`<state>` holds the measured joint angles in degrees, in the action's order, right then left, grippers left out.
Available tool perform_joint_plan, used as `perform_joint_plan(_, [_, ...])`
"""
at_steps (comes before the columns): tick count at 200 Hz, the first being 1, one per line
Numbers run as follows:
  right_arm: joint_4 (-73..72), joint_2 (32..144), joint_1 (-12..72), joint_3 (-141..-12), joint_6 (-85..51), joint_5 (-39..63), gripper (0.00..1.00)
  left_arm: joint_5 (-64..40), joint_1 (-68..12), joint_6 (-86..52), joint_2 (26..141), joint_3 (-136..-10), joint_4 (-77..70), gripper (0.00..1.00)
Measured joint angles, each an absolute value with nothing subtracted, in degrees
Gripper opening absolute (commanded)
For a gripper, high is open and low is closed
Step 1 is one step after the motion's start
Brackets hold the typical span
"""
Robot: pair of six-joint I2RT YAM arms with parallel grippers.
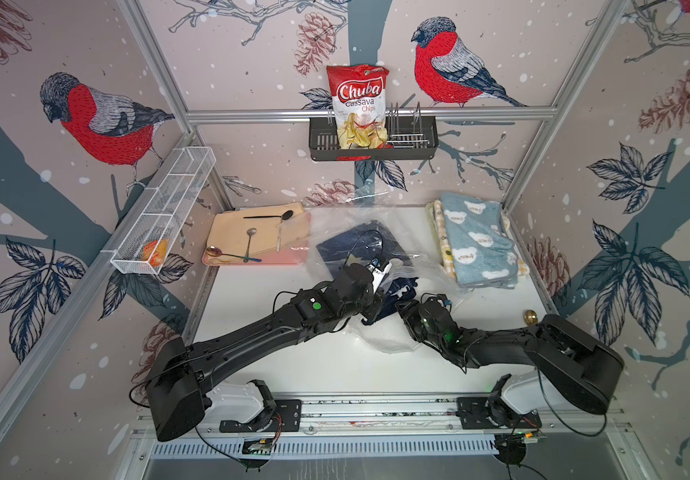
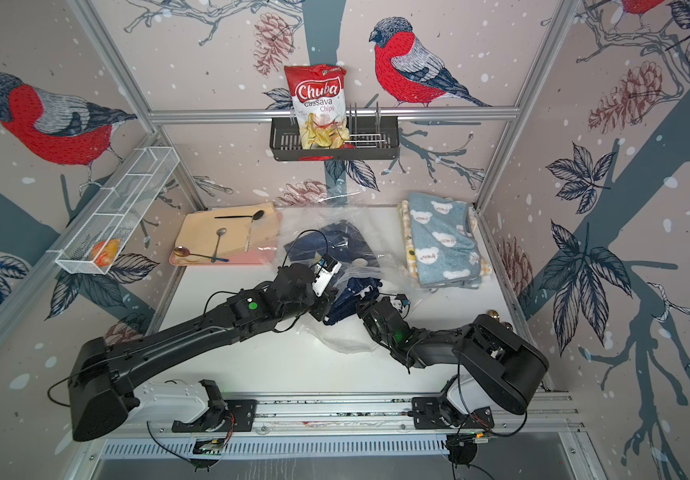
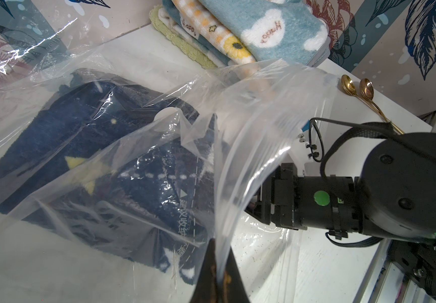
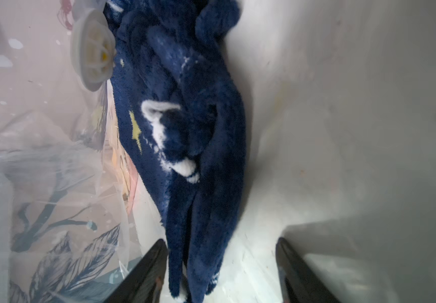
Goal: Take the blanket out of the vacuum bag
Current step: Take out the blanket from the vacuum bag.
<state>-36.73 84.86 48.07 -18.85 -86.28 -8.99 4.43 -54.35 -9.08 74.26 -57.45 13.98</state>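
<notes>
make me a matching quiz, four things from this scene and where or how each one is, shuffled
1 chips bag
2 navy blanket
3 left tool
4 blue bear towel

a on top of the folded stack
b shut on the vacuum bag
c standing in the black wall rack
d lying inside clear plastic

Pairs: 1-c, 2-d, 3-b, 4-a

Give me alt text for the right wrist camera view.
A crumpled navy blanket lies inside the clear vacuum bag, its end between the open jaws of the right gripper. The bag's round white valve sits beside it.
</notes>
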Motion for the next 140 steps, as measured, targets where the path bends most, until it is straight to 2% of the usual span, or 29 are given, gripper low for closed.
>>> perform_joint_plan(35, [-41.4, 90.3, 48.1, -21.4, -88.9, -9.6, 0.66, 4.6, -54.5, -9.1, 74.3, -57.5, 14.0, 0.03])
perform_joint_plan(54, [-44.1, 93.1, 48.2, -22.5, -90.2, -9.8, 0.62, 4.6, -54.6, -9.1, 74.3, -57.5, 14.0, 0.03])
perform_joint_plan(101, [-45.7, 96.7, 48.0, -24.3, -90.3, -9.4, 0.36, 4.7, -54.6, -9.0, 74.3, -57.5, 14.0, 0.03])
perform_joint_plan(122, [-44.7, 95.7, 48.0, -25.4, -89.4, -8.7, 0.19, 4.7, -54.6, -9.0, 74.3, -57.5, 14.0, 0.03])
perform_joint_plan(140, [-44.2, 93.9, 48.0, -27.1, -87.8, -8.4, 0.12, 4.7, -54.6, -9.0, 74.3, -57.5, 14.0, 0.03])
